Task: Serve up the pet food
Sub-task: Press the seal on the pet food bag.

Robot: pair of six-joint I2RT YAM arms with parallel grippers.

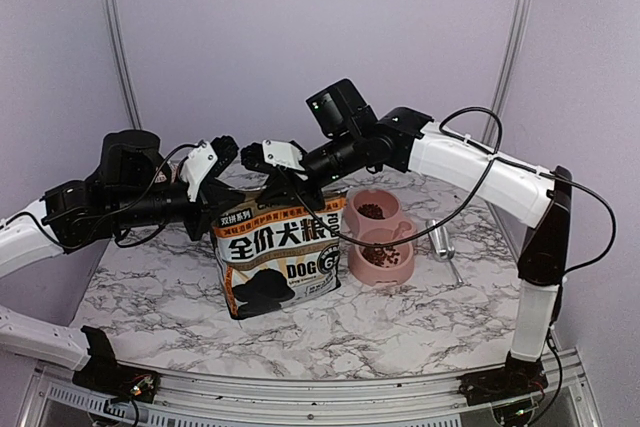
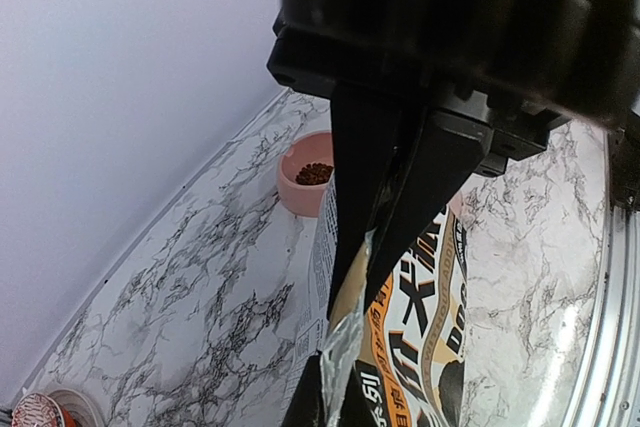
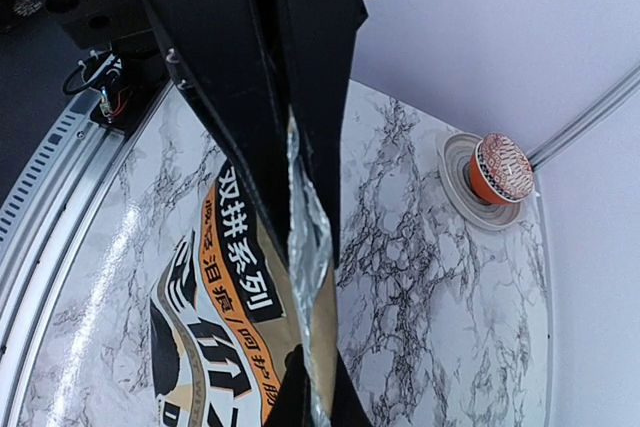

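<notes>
Both arms on bag top, kibble in bowl
Left jaws + right jaws each clenched on the top edge of the dog-food bag (image 1: 280,257) — bag upright on marble table (image 1: 140,297). Pet food (image 1: 372,211) sits in pink twin bowl (image 1: 385,275) just right of bag — metal utensil (image 1: 440,242) beside it.
</notes>
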